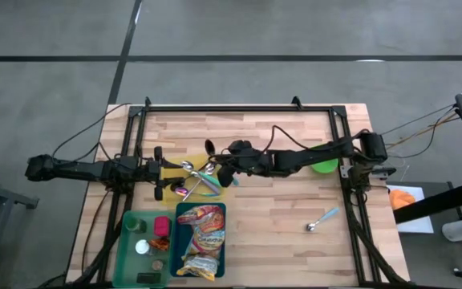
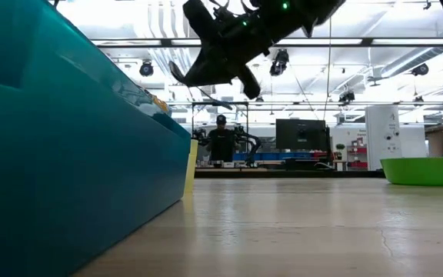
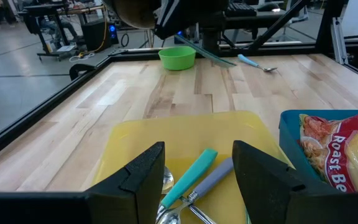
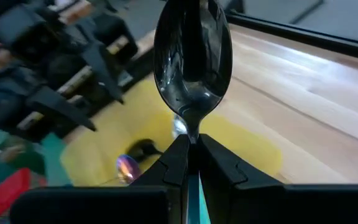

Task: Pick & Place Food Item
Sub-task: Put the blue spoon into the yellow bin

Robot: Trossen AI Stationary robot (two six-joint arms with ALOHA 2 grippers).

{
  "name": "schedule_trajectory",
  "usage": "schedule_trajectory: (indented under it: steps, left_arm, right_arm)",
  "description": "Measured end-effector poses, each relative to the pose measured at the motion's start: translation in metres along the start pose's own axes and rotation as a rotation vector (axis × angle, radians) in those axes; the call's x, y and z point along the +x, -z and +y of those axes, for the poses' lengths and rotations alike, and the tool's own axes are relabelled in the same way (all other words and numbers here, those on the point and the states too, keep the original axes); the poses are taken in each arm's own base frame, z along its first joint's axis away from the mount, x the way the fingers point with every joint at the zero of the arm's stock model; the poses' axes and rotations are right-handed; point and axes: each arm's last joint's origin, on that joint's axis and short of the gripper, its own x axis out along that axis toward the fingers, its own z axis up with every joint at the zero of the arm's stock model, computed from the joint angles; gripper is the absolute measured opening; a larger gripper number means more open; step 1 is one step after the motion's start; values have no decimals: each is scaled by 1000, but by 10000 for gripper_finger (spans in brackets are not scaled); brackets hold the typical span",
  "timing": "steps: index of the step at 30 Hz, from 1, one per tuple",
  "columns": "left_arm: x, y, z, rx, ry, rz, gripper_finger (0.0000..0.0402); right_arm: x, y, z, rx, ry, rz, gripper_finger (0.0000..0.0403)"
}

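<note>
I see the wooden slat table (image 1: 279, 213) boxed in by a black metal frame (image 1: 239, 107), with broad bare boards beyond my right gripper (image 1: 222, 170) toward the green bowl (image 1: 324, 166) and the loose teal-handled spoon (image 1: 322, 220). That right gripper hangs above the yellow flat tray (image 1: 172, 163), fingers pinched together on the neck of a shiny metal spoon with a teal handle (image 4: 192, 59), bowl of the spoon pointing out past the fingertips and mirror-bright. Just beneath and beside it more spoons (image 3: 194, 186) lie on the tray, teal and grey handles crossing. My left gripper (image 3: 197, 177) hovers above the tray's near edge, fingers apart with nothing between them, those spoons lying right ahead of it. Off to the left gripper's side stands the teal plastic bin (image 1: 200, 241) holding the noodle packets (image 1: 201, 239), and past it a green bin (image 1: 143, 249) of small items. Both bins are close to the tray, leaving little room there.
</note>
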Motion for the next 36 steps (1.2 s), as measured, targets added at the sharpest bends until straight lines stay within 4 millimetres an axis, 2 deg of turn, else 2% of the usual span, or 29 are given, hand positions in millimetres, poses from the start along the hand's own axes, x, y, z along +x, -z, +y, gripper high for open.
schedule_trajectory:
  steps: [6, 10, 22, 28, 36]
  left_arm:
    - [0, 0, 0, 0, 0, -1, 189]
    - [0, 0, 0, 1, 0, 4, 189]
    - [2, 2, 0, 4, 1, 26, 189]
    - [2, 3, 0, 6, 1, 39, 189]
    - [3, 4, -1, 6, 2, 44, 189]
  right_arm:
    - [17, 13, -6, -5, -134, -54, 27]
    - [33, 26, -13, 4, -163, -61, 27]
    - [91, 44, -25, 123, -222, 86, 27]
    - [102, 45, -24, 114, -185, 175, 27]
    - [103, 38, -18, 92, -101, 285, 27]
